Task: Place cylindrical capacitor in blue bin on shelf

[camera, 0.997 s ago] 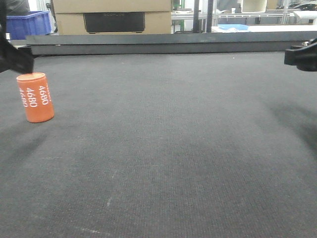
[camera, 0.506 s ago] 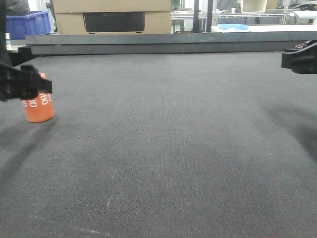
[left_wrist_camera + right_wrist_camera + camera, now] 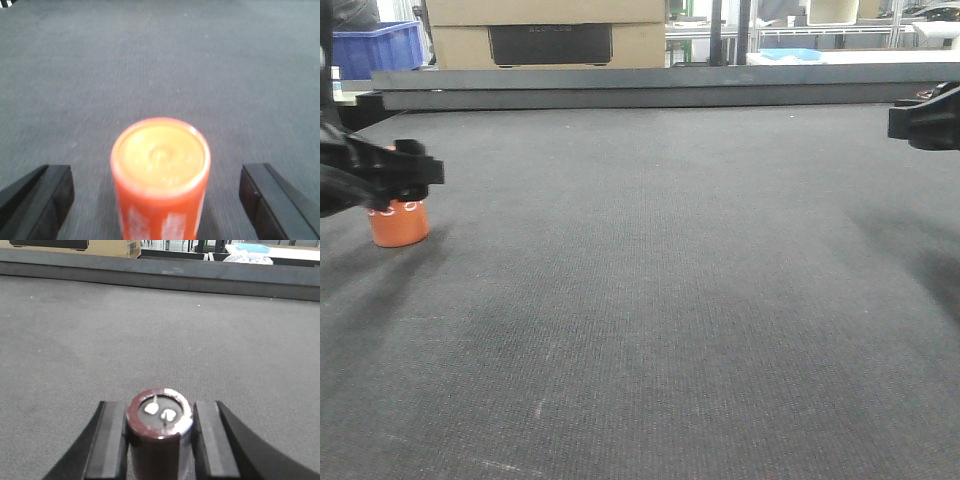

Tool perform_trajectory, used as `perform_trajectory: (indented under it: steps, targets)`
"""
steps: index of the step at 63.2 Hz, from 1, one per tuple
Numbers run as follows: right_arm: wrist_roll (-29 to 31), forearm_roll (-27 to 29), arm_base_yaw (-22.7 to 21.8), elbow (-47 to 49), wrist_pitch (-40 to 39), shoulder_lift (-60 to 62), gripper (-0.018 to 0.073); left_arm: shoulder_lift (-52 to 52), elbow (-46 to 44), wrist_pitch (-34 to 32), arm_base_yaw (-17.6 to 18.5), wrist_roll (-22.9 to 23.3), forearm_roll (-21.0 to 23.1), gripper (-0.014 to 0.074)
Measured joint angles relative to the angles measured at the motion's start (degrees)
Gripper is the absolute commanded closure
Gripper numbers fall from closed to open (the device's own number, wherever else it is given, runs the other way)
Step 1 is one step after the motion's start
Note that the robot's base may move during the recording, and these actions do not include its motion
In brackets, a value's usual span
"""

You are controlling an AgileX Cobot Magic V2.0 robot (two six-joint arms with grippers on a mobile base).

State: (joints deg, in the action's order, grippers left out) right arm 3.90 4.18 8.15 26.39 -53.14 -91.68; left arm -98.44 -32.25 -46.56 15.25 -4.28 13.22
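Note:
A dark maroon cylindrical capacitor (image 3: 160,432) with two metal terminals on top stands upright between the pads of my right gripper (image 3: 160,440), which is shut on it. In the front view the right gripper (image 3: 925,115) sits at the far right edge, above the mat. An orange cylinder (image 3: 398,225) with white print stands on the mat at the far left. My left gripper (image 3: 415,172) is open around its upper half; in the left wrist view the fingers (image 3: 37,195) stand well clear of the cylinder (image 3: 160,175) on both sides. The steel shelf is not clearly in view.
A dark grey mat (image 3: 660,300) covers the table, with a raised dark rail (image 3: 660,88) along its far edge. Behind it are a cardboard box (image 3: 545,35), a blue bin (image 3: 380,45) at far left, and a blue object (image 3: 790,54).
My left gripper has come down and forward over the orange cylinder, now hiding its upper half and the print. The right gripper has barely moved.

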Motion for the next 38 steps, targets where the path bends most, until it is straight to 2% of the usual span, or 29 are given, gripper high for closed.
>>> perform_trajectory:
  steps: [20, 26, 30, 37, 38]
  targets:
    - [0.00, 0.00, 0.00, 0.00, 0.00, 0.00, 0.0713, -4.19, -1.80, -0.96, 0.00, 0.00, 1.17, 0.0027]
    - [0.00, 0.00, 0.00, 0.00, 0.00, 0.00, 0.0713, -4.43, -1.80, -1.11, 0.00, 0.00, 1.17, 0.0062]
    - [0.00, 0.00, 0.00, 0.00, 0.00, 0.00, 0.0713, -4.43, -1.80, -1.63, 0.00, 0.00, 1.29, 0.0141]
    - [0.00, -0.09, 0.00, 0.00, 0.00, 0.00, 0.0713, -4.43, -1.80, -1.75, 0.00, 0.00, 1.87, 0.0379]
    - [0.00, -0.09, 0.00, 0.00, 0.00, 0.00, 0.0713, -4.43, -1.80, -1.75, 0.00, 0.00, 2.00, 0.0435]
